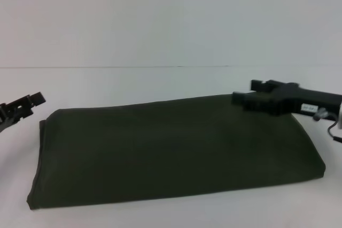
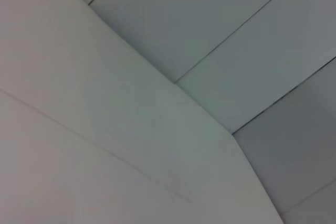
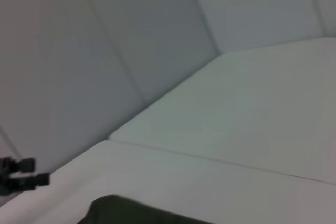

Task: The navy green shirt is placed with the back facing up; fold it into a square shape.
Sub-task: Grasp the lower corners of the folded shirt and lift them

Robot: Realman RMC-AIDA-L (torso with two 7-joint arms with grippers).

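The navy green shirt [image 1: 171, 150] lies on the white table [image 1: 133, 81], folded into a long flat rectangle running left to right, plain side up; no lettering shows. My right gripper [image 1: 246, 92] hovers over the shirt's far right corner, open and empty. My left gripper [image 1: 33, 103] is at the far left, just beyond the shirt's left edge and off the cloth, open and empty. In the right wrist view a corner of the shirt [image 3: 126, 211] shows, with the left gripper [image 3: 32, 172] farther off.
White table surface runs behind and around the shirt, with a seam line [image 1: 160, 67] at the back. The left wrist view shows only white panels [image 2: 157, 129].
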